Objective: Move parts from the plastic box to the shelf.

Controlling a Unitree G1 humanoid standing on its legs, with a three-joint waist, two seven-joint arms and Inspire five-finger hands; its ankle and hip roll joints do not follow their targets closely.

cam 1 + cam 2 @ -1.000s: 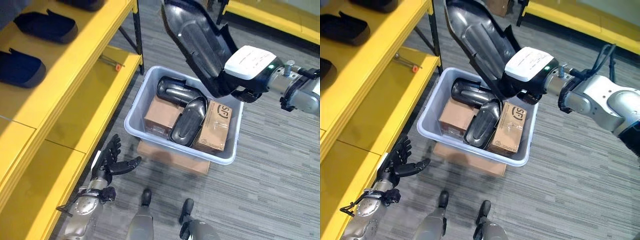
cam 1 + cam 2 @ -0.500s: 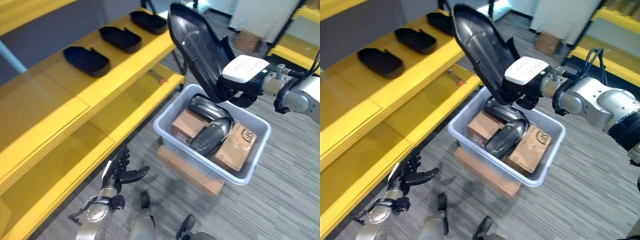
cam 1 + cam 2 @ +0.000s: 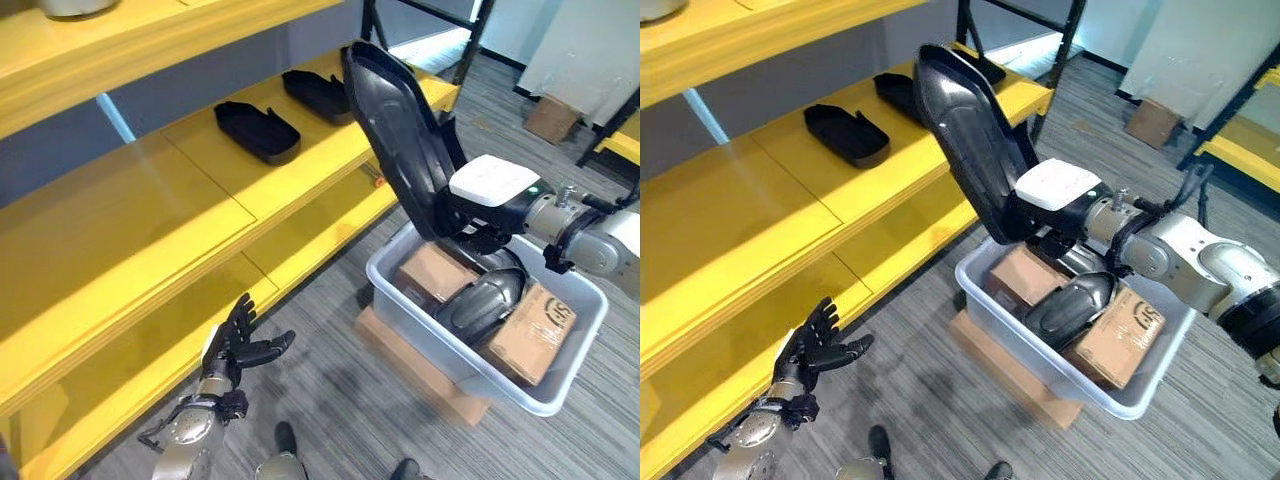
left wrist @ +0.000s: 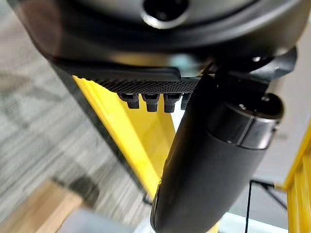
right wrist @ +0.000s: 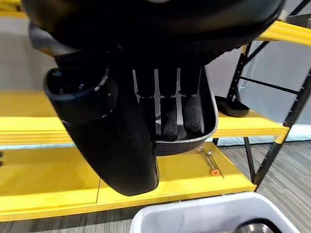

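Observation:
My right hand (image 3: 472, 214) is shut on a large black moulded part (image 3: 400, 140), held upright above the shelf-side rim of the grey plastic box (image 3: 415, 315). In the right wrist view its fingers (image 5: 170, 116) curl over the part's edge (image 5: 210, 109). More black parts (image 3: 482, 300) lie in the box among brown cartons (image 3: 532, 328). Three similar black parts (image 3: 258, 132) (image 3: 318, 95) rest on the yellow shelf (image 3: 150, 200). My left hand (image 3: 236, 350) hangs low by the bottom shelf, open, fingers spread.
The plastic box sits on a flat cardboard carton (image 3: 420, 368) on the grey floor. Small tools with orange tips (image 5: 210, 162) lie on the lower shelf board. Black shelf posts (image 5: 272, 141) stand near the box. Another yellow rack (image 3: 625, 145) is at far right.
The camera has swung towards the shelf, so the whole picture has shifted. My right hand keeps its hold on the part, now nearer the shelf side of the box. The left hand stays as before.

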